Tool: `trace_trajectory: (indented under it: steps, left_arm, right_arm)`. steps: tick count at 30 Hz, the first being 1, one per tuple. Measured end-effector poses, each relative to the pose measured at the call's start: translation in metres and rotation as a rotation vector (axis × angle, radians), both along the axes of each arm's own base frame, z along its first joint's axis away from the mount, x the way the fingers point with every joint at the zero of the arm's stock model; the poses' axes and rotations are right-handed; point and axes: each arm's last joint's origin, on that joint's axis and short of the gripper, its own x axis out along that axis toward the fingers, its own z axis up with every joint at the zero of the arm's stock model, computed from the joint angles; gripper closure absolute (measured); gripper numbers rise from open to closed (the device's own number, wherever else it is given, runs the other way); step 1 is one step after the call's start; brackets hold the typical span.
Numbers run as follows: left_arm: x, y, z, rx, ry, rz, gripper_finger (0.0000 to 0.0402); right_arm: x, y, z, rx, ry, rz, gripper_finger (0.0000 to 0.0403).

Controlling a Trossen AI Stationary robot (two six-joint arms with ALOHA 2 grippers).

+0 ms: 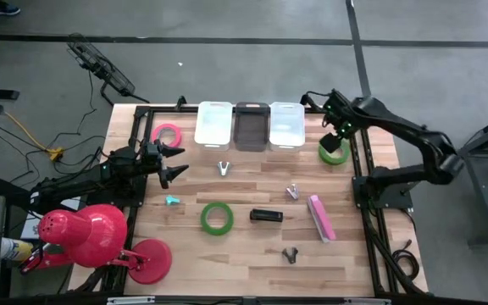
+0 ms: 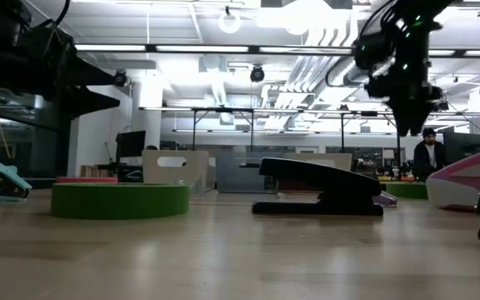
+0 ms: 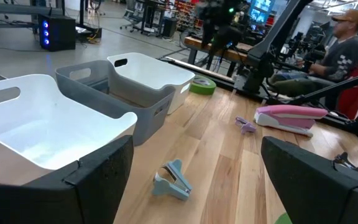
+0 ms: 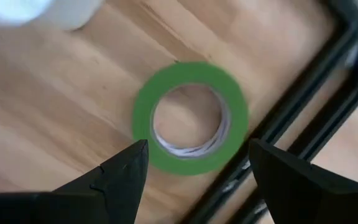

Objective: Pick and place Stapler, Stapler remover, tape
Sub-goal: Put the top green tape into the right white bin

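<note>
1. High view is showing the right gripper (image 1: 335, 135) hanging over a green tape roll (image 1: 334, 152) at the table's far right corner, beside the metal frame (image 1: 360, 169) — its fingers are spread wide and holding nothing, which I judge is a line-up for dropping around the ring.
2. From the right wrist, the same green tape roll (image 4: 190, 117) is lying flat between the two open fingers (image 4: 120, 177), its hole facing up (a good sign the gripper is centring on it).
3. Three bins — a white bin (image 1: 213, 123), a grey bin (image 1: 250, 125) and another white bin (image 1: 286, 124) — are sitting side by side along the far edge, probably waiting as drop places; the nearest is just beside the targeted roll.
4. The left gripper (image 1: 174, 163) is waiting open and empty near the pink tape roll (image 1: 168, 134), likely keeping clear.
5. Other items are lying loose mid-table: a second green tape roll (image 1: 216, 218), a black stapler (image 1: 266, 215), a pink stapler (image 1: 320, 218) and a pale blue staple remover (image 3: 173, 180).
6. A red desk lamp (image 1: 91, 233) is standing at the near left corner.
</note>
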Motion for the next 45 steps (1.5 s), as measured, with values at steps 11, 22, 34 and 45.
trace_trajectory:
  steps: [11, 22, 34, 45]
  left_arm:
    - [0.000, 0.000, 0.000, 0.000, -0.001, 0.000, 0.0053]
    - [0.000, 0.000, 0.000, 0.000, -0.001, 0.000, 0.0053]
    - [0.000, 0.000, 0.000, 0.000, 0.000, 0.000, 0.0053]
    - [0.000, 0.000, 0.000, 0.000, 0.000, 0.000, 0.0053]
  right_arm:
    - [0.014, -0.018, -0.039, 0.180, -0.047, -0.387, 0.0135]
    - [0.017, -0.017, -0.072, 0.209, -0.019, -0.462, 0.0135]
    - [0.013, -0.002, -0.107, 0.206, -0.063, -0.420, 0.0137]
    - [0.011, 0.007, -0.116, 0.178, 0.007, -0.086, 0.0153]
